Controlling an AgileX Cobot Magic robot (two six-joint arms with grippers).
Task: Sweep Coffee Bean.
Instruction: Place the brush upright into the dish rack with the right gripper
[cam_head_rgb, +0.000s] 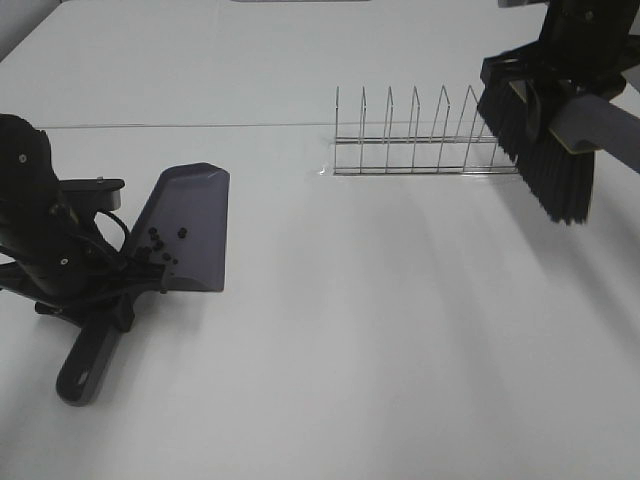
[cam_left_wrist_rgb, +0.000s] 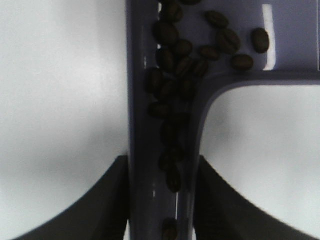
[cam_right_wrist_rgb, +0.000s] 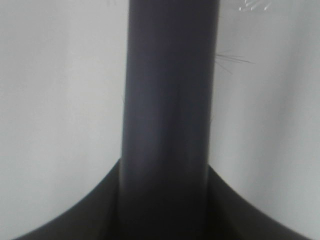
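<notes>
Left pincer grasps the grey plastic dustpan holding dark oval coffee beans; right pincer grasps the black-bristled brush near the wire rack.

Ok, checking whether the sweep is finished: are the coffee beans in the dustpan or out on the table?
In. The coffee beans lie inside the dustpan, some in its handle channel; none shows on the table.

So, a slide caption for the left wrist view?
Left gripper clamps the grey dustpan handle; coffee beans lie along it.
</notes>
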